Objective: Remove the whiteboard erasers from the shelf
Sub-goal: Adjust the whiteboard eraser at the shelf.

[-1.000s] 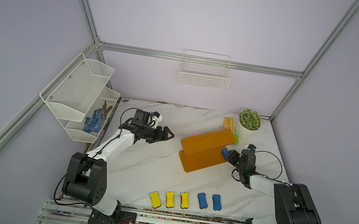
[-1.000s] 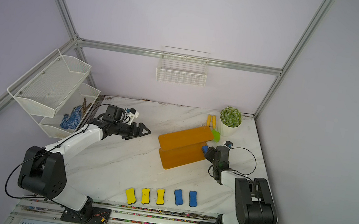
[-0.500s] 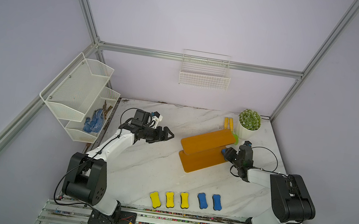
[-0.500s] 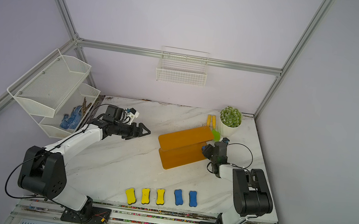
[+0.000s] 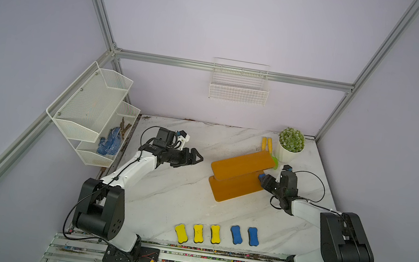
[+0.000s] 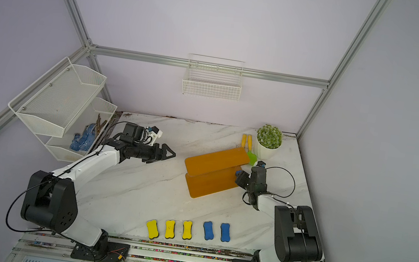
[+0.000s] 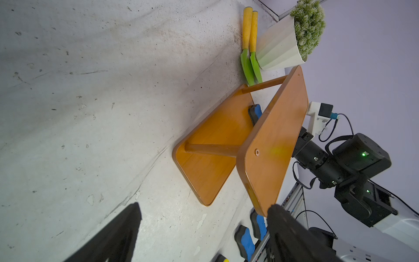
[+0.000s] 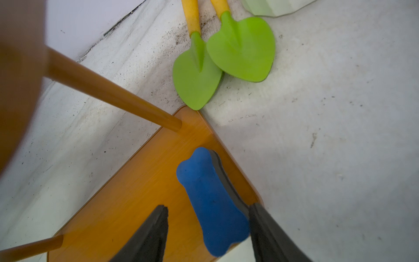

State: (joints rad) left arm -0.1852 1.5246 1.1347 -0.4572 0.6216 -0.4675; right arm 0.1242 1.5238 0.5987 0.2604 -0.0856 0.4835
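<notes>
Right claw point(image 8: 208, 206) is straddling, spread, the last blue eraser point(image 8: 204, 181), which is lying flat at the shelf's point(image 8: 136, 192) lower-tier corner, touching one jaw. Next move is calling for closing squarely, then lifting clear.

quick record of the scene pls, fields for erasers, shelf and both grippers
erasers off shelf: three yellow erasers and two blue erasers, in a row near the front edge of the table
eraser left on shelf: one blue eraser, on the lower tier of the shelf, near a corner
right gripper: open, straddling that eraser; one finger touches its felt side, the other stands apart
left gripper: open, empty, over the table, apart from the shelf
nearby: two green spatulas beside the shelf
</notes>
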